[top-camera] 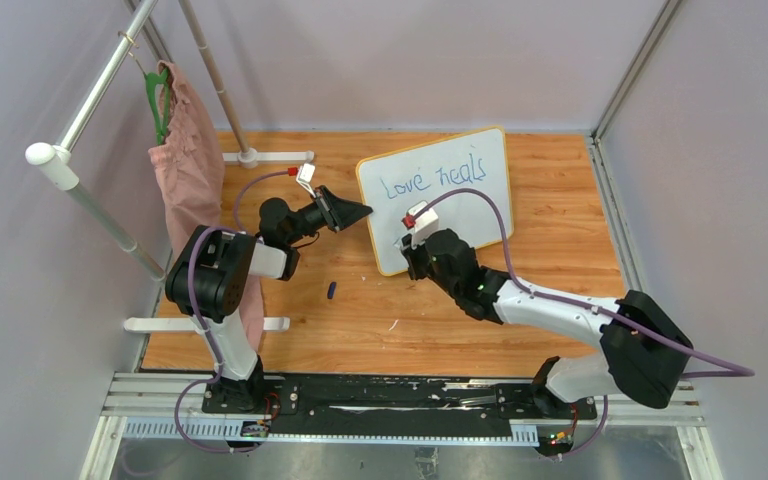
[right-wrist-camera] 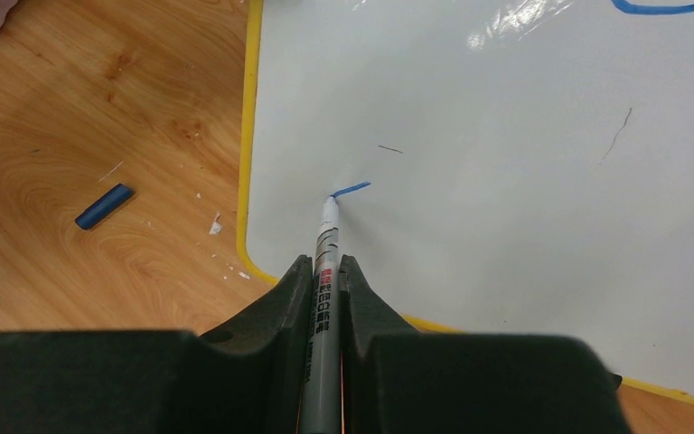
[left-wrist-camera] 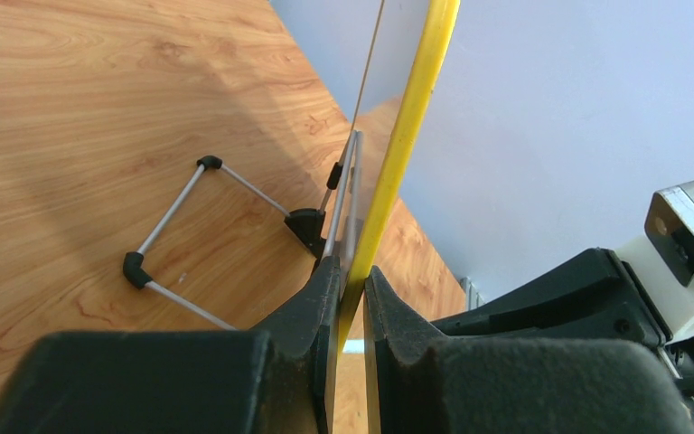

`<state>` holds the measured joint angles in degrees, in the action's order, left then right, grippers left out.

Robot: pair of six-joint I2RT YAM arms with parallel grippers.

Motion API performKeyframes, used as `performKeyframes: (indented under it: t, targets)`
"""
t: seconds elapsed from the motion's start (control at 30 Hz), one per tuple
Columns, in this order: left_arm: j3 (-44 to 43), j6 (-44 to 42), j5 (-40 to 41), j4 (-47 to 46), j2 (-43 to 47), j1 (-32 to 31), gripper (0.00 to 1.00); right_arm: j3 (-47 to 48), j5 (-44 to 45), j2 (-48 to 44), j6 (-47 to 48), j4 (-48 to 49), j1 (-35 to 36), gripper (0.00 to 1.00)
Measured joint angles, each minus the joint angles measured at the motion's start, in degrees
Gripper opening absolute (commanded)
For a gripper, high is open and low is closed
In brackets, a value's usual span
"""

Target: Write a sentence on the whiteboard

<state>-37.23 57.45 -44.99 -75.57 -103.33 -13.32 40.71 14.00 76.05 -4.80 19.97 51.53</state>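
The whiteboard (top-camera: 460,215), white with a yellow rim, stands tilted at the table's back centre. Blue words "Love heals" (top-camera: 430,178) run along its upper part. My left gripper (top-camera: 365,212) is shut on the board's left rim; in the left wrist view the yellow rim (left-wrist-camera: 396,154) sits between the jaws of that gripper (left-wrist-camera: 352,276). My right gripper (top-camera: 407,243) is shut on a grey marker (right-wrist-camera: 323,298). The marker's tip touches the board's lower left area at the end of a short fresh blue stroke (right-wrist-camera: 351,189). The board also fills the right wrist view (right-wrist-camera: 506,199).
A blue marker cap (top-camera: 331,290) lies on the wooden table left of the board, also in the right wrist view (right-wrist-camera: 104,206). A pink cloth (top-camera: 188,170) hangs from a white rack at the left. The board's wire stand (left-wrist-camera: 208,240) shows behind it.
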Motion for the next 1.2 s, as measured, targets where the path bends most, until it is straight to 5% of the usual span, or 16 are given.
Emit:
performKeyframes:
  t: [1.2]
  targets:
    - [0.4,0.0,0.2,0.7,0.7,0.0,0.06,6.4,5.5,1.8,0.6,-7.7,0.4,0.00]
